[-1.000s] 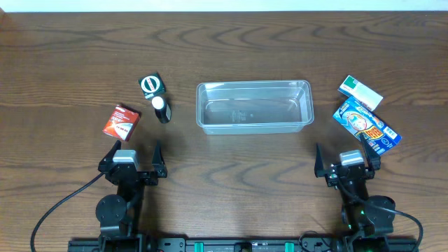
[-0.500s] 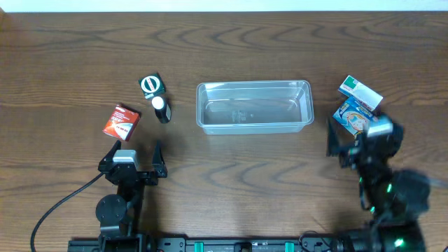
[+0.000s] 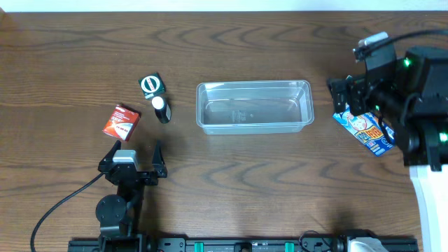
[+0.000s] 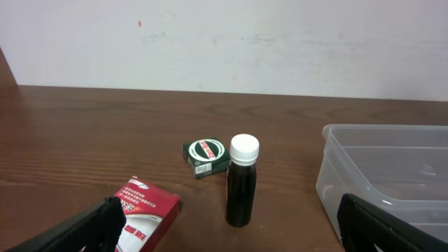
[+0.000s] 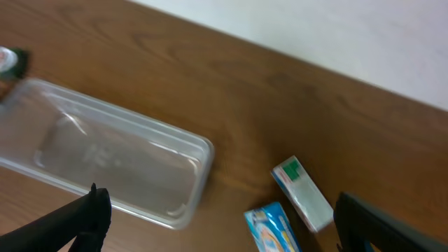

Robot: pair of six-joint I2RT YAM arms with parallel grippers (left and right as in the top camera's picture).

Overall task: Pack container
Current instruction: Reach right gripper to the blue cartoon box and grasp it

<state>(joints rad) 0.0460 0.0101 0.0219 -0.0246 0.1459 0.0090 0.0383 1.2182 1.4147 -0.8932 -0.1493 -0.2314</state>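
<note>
Looking at the surface from above: container (image 3: 253,128) sits about mid-surface, long side parallel to the far edge, upright, clear plastic with a rim. All the small items lie outside it. Toward the left edge there are three: a dark bottle (image 3: 162,109) with a white cap, standing upright, well apart from the container's left end; a green box (image 3: 150,85) with a round label, just beyond the bottle on the far-edge side, near it but whether they touch I cannot tell; and a red box (image 3: 121,121) lying flat, closer to the left edge and the near edge than the bottle. Toward the right edge: a blue packet (image 3: 367,131) lying flat just off the container's right end, partly covered by the right arm in the overhead view, and a white-and-green box (image 5: 302,194) beside it on the far-edge side, seen only in the right wrist view. Left tool (image 3: 136,152) is low by the near edge, on the left side, pointing at the bottle; fingers spread wide, gripping nothing. Right tool (image 5: 220,203) is up in the air above the right side of the surface, angled down at the container's right end and the two packets; fingers also spread wide, gripping nothing.
</note>
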